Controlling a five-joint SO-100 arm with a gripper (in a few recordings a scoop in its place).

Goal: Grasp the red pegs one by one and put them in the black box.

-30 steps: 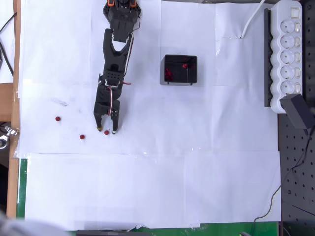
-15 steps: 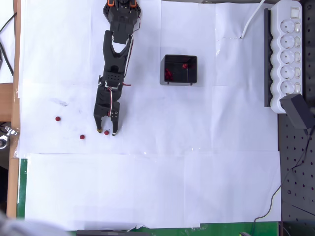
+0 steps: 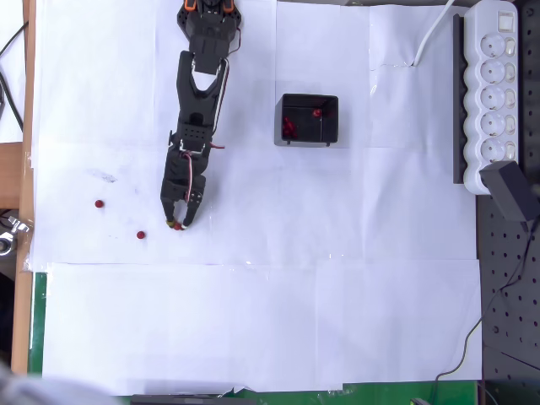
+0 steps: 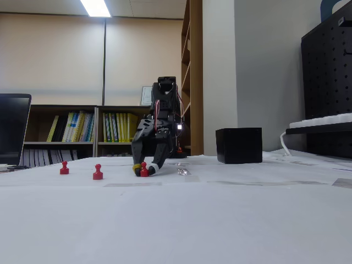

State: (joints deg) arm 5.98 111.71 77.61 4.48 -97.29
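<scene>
**Black arm, lowered, jaws closed on one red peg**

Arm: black, five-joint, based at the far edge of the table [image 3: 253,321], left of centre in the overhead view. It stretches toward the near edge, links nearly in line, wrist pitched down. In the fixed view the upper links stand tall and the forearm slopes down to the paper.

Gripper [image 3: 177,224]: tips down at the table surface, in the left half, about midway between far and near edges. The two fingers are drawn close together around a peg [image 4: 144,171] that stands on the paper between them; the fixed view shows the gripper [image 4: 144,169] with the peg's red body flanked by both tips.

Red pegs, loose: one [image 3: 141,235] just left of the gripper, another [image 3: 99,204] further left, near the table's left edge. Both stand upright in the fixed view, well apart from each other.

Black box [image 3: 309,120]: open-topped, toward the far edge, right of the arm and well apart from the gripper. Several red pegs [image 3: 289,128] lie inside, mostly at its left side, one near the far wall.

Power strip [image 3: 494,93]: white, along the right edge.
</scene>
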